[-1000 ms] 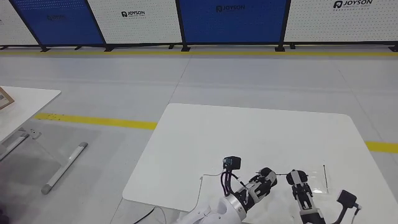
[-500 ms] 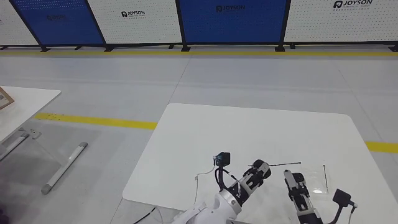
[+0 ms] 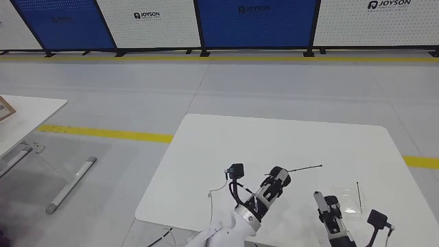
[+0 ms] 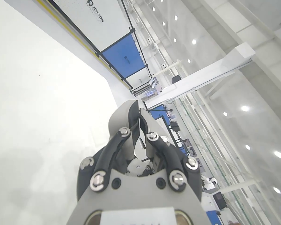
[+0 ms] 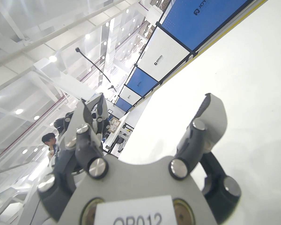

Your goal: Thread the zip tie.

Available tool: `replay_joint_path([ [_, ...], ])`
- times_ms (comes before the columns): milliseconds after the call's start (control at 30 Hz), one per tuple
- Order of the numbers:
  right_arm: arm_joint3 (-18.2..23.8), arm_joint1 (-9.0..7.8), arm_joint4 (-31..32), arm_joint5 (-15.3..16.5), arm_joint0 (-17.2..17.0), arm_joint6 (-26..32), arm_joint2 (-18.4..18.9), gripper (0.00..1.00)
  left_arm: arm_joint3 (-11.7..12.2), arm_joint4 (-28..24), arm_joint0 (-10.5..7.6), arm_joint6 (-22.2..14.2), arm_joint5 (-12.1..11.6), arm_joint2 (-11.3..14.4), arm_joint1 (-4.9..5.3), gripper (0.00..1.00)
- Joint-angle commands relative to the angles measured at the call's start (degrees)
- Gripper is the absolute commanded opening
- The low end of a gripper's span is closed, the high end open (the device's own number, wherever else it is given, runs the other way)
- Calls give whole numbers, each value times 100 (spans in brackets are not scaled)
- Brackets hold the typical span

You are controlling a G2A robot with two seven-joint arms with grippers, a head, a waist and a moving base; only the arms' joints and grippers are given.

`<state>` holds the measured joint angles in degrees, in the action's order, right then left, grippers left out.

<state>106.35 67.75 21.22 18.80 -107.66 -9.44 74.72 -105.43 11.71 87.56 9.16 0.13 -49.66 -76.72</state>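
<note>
From above, my left gripper (image 3: 278, 176) is pinched on one end of the zip tie (image 3: 303, 169). The tie is a thin black strip that sticks out sideways over the white table (image 3: 226, 144), with its small square head at the free end. My right gripper (image 3: 320, 200) sits near the table's near edge, apart from the tie. Just beside it lies a clear plastic piece (image 3: 345, 204) with a second thin black strip (image 3: 357, 192) along its side. A wide stretch of smooth white top runs from both grippers to the far, round-cornered edge.

In my left wrist view, the grey fingers with their ribbed black pads (image 4: 133, 115) are pressed together. The tie (image 4: 135, 124) is a fine dark line caught between them. The table falls away flat and matte on one side.

In my right wrist view, my right gripper (image 5: 146, 99) is spread wide and holds nothing. Its curved grey fingers (image 5: 214, 111) are well apart. Beyond one finger the tie (image 5: 93, 65) rises slim and slightly bowed, head uppermost, above the left gripper's tips.
</note>
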Motion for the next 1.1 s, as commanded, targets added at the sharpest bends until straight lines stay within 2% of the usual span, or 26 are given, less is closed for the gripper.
replay_joint_path([
  [0,-23,5,289,-113,51,-86,25,100,-73,-439,20,-210,-89,-45,-3,0],
  [67,-56,5,553,-168,88,-103,29,100,-139,-636,47,-310,-131,-156,11,0],
  [167,-152,-10,1391,-325,144,-75,25,100,-287,-745,133,-512,-159,-236,40,0],
  [233,-200,-4,1724,-407,163,-91,-47,100,-364,-769,178,-665,-116,-260,59,0],
  [333,-259,4,2148,-536,201,-133,-129,100,-382,-689,188,-699,39,-266,68,0],
  [633,-272,8,2091,-513,234,-98,-131,100,-369,-698,180,-724,40,-254,68,0],
  [733,-331,-5,2346,-452,298,41,-103,100,-349,-757,125,-920,91,-176,63,0],
  [833,-388,-13,2662,-374,342,61,-133,100,-339,-1100,59,-1170,119,-169,56,0],
  [1067,-403,-11,2695,-380,347,23,-135,100,-332,-1143,45,-1108,129,-201,53,0],
])
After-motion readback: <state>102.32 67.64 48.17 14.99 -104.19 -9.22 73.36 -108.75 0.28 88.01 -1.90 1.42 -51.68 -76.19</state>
